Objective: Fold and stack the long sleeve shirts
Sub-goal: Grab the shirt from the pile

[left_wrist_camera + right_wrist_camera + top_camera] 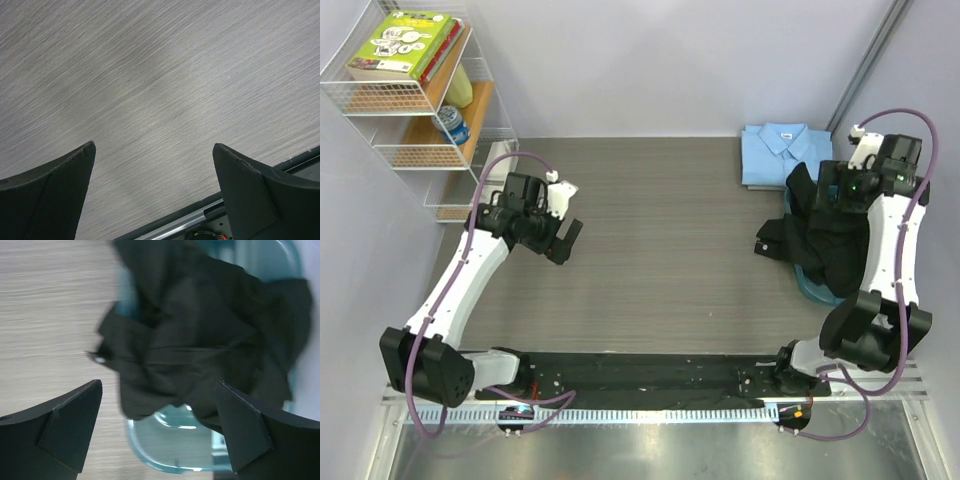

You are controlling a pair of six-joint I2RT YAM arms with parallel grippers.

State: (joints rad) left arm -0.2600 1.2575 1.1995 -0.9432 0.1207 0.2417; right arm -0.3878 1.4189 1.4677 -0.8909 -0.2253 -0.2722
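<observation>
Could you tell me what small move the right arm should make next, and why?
Probably lower the right gripper onto the black shirt and close on a fold: its jaws are open above the shirt, which lies crumpled in the teal tub, while the light blue shirt already sits folded.

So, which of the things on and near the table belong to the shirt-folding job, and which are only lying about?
Belongs to the job: black shirt, crumpled over the teal tub; light blue shirt, already folded.
Lying about: the tub itself; wire shelf with books.
</observation>
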